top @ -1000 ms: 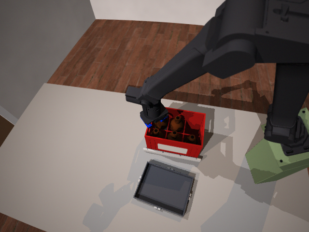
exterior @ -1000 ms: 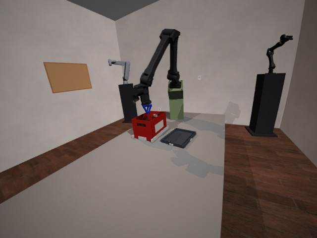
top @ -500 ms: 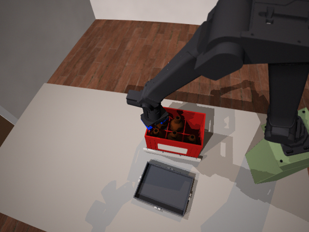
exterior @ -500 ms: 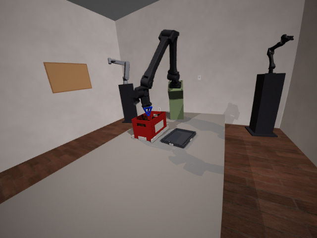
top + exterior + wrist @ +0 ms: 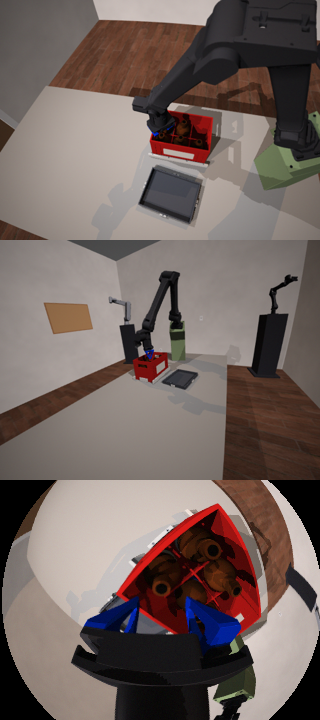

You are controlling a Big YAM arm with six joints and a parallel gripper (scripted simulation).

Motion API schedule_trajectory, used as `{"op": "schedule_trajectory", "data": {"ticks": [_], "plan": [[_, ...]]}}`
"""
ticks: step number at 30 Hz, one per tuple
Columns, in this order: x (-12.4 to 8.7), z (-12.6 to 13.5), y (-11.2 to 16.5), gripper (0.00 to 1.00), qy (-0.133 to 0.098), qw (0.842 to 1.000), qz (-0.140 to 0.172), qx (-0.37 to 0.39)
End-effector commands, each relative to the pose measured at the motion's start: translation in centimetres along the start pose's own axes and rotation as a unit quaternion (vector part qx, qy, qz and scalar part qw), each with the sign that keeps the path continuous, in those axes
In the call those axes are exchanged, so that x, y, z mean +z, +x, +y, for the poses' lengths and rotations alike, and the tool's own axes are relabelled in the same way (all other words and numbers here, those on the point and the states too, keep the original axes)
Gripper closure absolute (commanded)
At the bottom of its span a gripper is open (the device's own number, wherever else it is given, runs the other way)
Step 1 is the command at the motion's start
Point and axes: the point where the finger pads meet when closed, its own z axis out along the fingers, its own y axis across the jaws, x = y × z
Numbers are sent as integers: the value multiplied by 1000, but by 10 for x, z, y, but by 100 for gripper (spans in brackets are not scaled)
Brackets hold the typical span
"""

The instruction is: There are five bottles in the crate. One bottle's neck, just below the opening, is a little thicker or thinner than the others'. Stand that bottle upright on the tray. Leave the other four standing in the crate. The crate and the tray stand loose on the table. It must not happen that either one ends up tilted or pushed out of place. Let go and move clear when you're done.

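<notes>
Bottles [image 5: 182,127] partly hidden in crate [image 5: 180,152] beneath open pincer [image 5: 160,131].

Top view looks steeply down from high at the arm's side onto the surface [image 5: 64,144]. Exterior view stands far back at the surface's far end, facing the arm and rear walls. Wrist view rides just behind the pincer [image 5: 167,620], fisheye, close above the crate [image 5: 230,540]. All three share the crate; top and exterior share the tray [image 5: 144,192].

Bottles [image 5: 182,127] stand in the crate [image 5: 179,153], with the tray [image 5: 144,193] just before it on the table [image 5: 64,144]
</notes>
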Motion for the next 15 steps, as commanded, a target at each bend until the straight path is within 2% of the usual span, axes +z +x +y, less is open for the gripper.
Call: {"op": "schedule_trajectory", "data": {"ticks": [1, 15], "plan": [[4, 16, -9, 39, -10, 1000, -8, -2], [11, 13, -11, 39, -8, 1000, -8, 1]]}}
